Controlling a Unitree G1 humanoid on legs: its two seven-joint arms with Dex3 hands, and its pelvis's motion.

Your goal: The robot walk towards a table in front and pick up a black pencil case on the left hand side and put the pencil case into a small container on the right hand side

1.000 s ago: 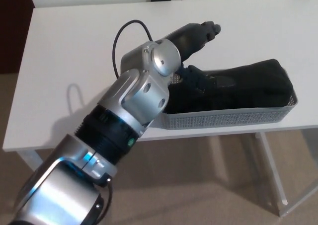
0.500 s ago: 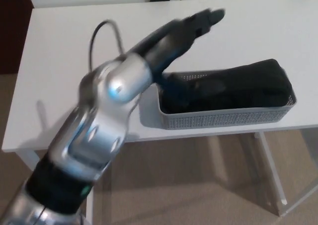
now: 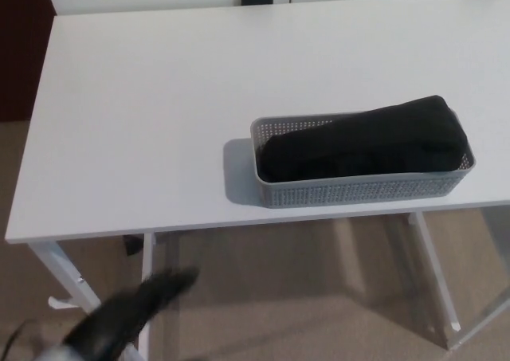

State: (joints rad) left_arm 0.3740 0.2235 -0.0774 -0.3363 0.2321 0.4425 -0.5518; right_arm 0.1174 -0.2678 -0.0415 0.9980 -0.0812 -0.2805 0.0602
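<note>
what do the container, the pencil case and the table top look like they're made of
Container: likely moulded plastic, matte grey; its walls are a grid of fine holes.
Pencil case: probably fabric, matte black; soft rounded bulges, no shine.
Table top: smooth white, perhaps laminate or painted board; flat even surface, thin edge.

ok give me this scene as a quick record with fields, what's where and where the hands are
surface: white table
container: grey perforated basket, on the table's right side near the front edge
pencil case: black pencil case, lying lengthwise inside the basket, its right end rising above the rim
left hand: left hand, low at the picture's bottom left, below the table's front edge, apart from the basket, too blurred to read
right hand: not in view
task state: pencil case is in the basket
</note>
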